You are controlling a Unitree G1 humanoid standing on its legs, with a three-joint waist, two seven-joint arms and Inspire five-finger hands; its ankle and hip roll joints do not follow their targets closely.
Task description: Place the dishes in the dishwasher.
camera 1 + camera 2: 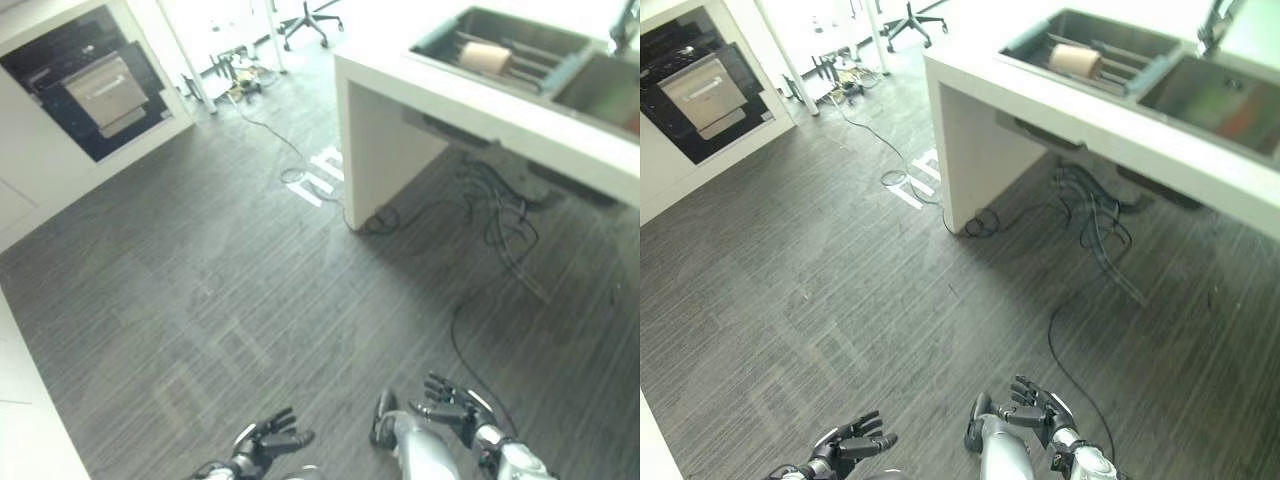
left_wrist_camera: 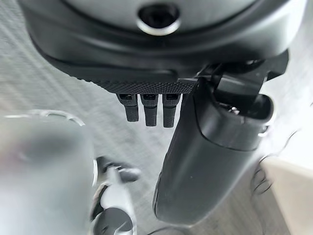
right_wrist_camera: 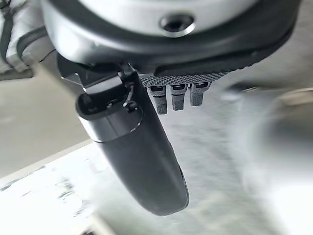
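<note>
A beige cup [image 1: 487, 58] lies on its side on a rack in the left basin of the sink [image 1: 470, 25], set into the white counter at the far right. The dishwasher [image 1: 100, 90] is a dark opening in the white cabinets at the far left, with a pale front panel in it. My left hand [image 1: 270, 440] and right hand [image 1: 450, 402] hang low over the dark wood floor, far from both. Each is open and holds nothing. The wrist views show the left thumb [image 2: 205, 147] and right thumb [image 3: 142, 156] standing straight.
The white counter [image 1: 400, 110] juts out at the right, with a second basin [image 1: 610, 95] and a faucet [image 1: 1215, 25]. Loose cables [image 1: 500, 215] lie under it and run across the floor. An office chair [image 1: 312, 20] stands at the back. White marks [image 1: 320, 180] are on the floor.
</note>
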